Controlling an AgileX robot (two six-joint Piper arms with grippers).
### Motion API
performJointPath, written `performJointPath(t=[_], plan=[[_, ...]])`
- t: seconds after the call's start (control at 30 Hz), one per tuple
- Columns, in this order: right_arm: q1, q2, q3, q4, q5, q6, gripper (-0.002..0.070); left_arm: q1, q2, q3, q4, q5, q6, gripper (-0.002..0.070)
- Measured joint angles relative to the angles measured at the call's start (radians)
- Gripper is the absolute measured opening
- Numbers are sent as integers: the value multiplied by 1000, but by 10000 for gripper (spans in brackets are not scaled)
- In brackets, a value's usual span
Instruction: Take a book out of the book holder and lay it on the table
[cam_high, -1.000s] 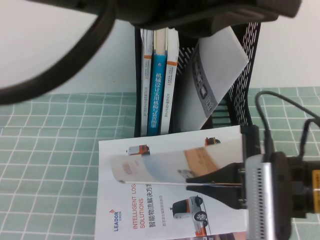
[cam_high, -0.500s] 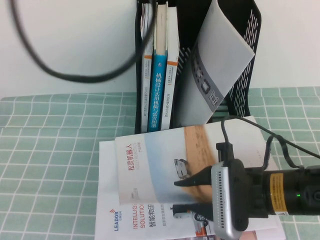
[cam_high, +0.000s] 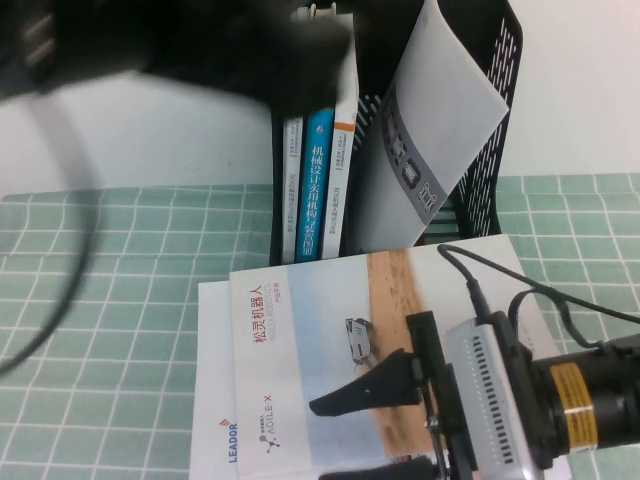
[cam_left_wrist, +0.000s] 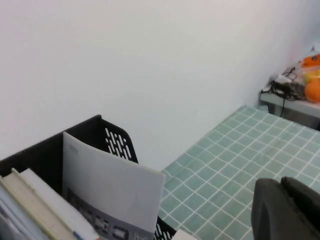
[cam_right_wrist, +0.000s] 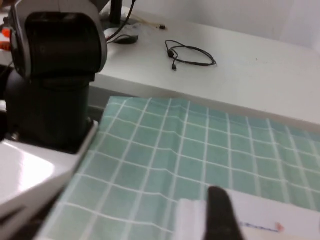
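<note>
At the table's (cam_high: 120, 300) far edge, the book holder (cam_high: 490, 160) keeps upright volumes (cam_high: 320, 190) and a leaning white-grey booklet (cam_high: 420, 150). The book (cam_high: 320, 350) lies flat near the front edge on a white brochure (cam_high: 212, 400). My right gripper (cam_high: 385, 430) hovers above it, fingers apart; my left gripper's (cam_left_wrist: 287, 210) fingers are closed.
</note>
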Motion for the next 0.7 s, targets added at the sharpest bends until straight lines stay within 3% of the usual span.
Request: performJointPath(t=[0.13,0.2,0.27,0.4,0.47,0.6,0.7], plan=[[-38,-70,-2,78,166,-95,214,0,-128,162,104,-69,-115,-3],[-66,-132,-20,212,389,-129,92,0,-201,256,227,-74,-257,-3],[-81,-185,-52,339,675,-182,40,0,-262,350,351,-67,-432,-2],[-115,-238,-146,629,1243,-348,9,0,-356,520,616,-61,-802,-3],[-143,-238,-171,778,1412,-434,6,0,-385,589,737,-61,-972,-2],[-164,-215,-175,1035,1552,-578,4,0,-408,707,831,-68,-1208,-2],[-166,-160,-179,1093,1611,-605,3,0,-410,777,824,-90,-1281,-2]])
